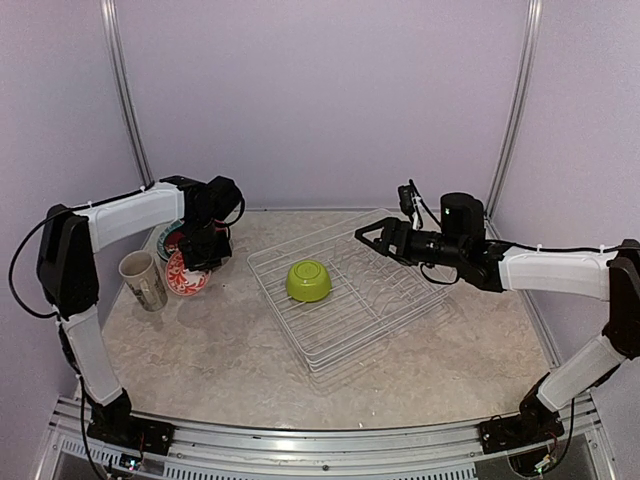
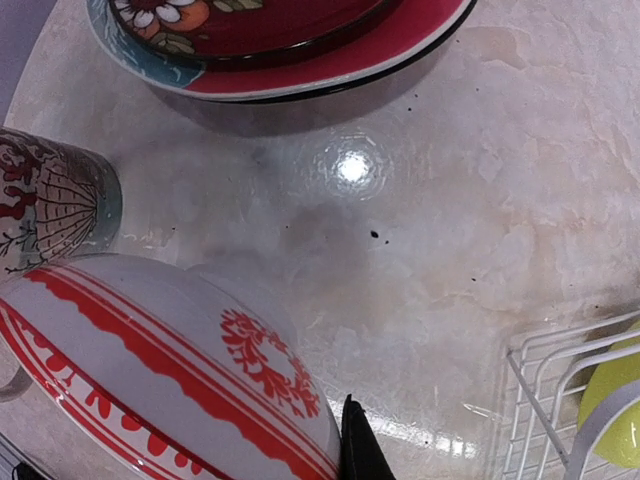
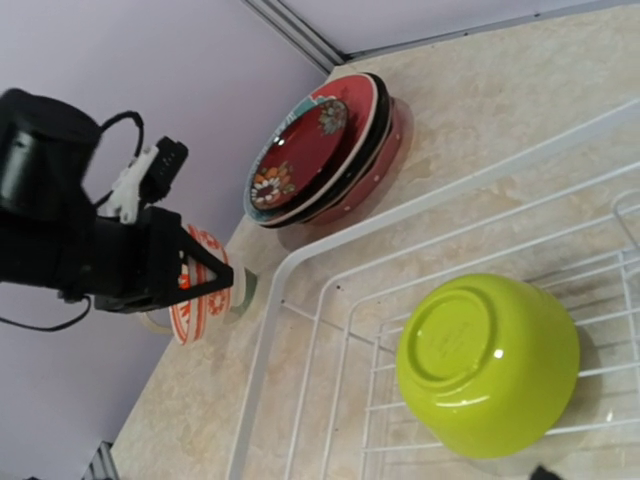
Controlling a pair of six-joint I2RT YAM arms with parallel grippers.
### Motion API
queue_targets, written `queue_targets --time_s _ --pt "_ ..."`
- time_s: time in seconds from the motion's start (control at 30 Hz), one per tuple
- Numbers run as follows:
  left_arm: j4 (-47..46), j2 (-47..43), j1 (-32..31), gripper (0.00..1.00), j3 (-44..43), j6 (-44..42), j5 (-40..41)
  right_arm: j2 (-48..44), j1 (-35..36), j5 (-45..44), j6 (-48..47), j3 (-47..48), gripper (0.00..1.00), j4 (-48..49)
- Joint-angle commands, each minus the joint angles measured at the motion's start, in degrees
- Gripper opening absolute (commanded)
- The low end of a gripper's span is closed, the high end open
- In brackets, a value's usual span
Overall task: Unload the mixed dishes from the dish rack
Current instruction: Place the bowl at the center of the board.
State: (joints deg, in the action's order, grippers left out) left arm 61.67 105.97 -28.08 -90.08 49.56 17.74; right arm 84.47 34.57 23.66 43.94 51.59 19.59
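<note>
Closest to us, filling the lower left of the left wrist view, is the white-and-red small bowl point(image 2: 170, 390). It is tipped on its edge, with the left gripper point(image 1: 200, 264) pinched shut on its rim. We cannot tell whether its lower edge touches the surface point(image 1: 200, 350). Just beside it the mug point(image 1: 143, 279) stands upright. Behind both lies the stack of plates point(image 3: 325, 150), a dark red flowered one on top, near the back left corner. All of these are out of the dish rack point(image 1: 370, 310) and off to its left.

We judge the task nearly finished. The only dish we see in the rack is the lime-green bowl point(image 1: 308, 281), upside down on the wires in the rack's left half. The right gripper point(image 1: 368, 235) hovers above the rack's far right side, jaws spread wide and empty, pointing toward that bowl.

For room, the left patch is crowded. Mug, small bowl and plates sit close together with the side wall point(image 1: 60, 120) near behind them, so we think setting the small bowl down calls for care. The broad bare stretch of surface between the rack and the near rail point(image 1: 300, 440) is open, as is the strip to the rack's right. The rack's raised wire rim runs all around the green bowl, so we expect it must be lifted over that rim.
</note>
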Motion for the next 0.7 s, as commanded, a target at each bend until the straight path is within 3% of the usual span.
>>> queue_targets --time_s 0.0,0.5,0.67 --pt "-0.7 1.8 1.4 0.0 1.0 -0.4 -0.1 -1.2 -0.3 -1.6 -2.0 1.0 0.88 -2.4" --pt "-3.7 8.2 2.8 0.0 2.8 -0.4 -1.5 -0.5 0.7 -3.7 -4.6 2.7 0.88 -5.5" --pt "-4.3 8.3 3.2 0.1 3.0 -1.1 -2.3 0.2 1.2 -3.8 -4.9 3.1 0.88 -5.9"
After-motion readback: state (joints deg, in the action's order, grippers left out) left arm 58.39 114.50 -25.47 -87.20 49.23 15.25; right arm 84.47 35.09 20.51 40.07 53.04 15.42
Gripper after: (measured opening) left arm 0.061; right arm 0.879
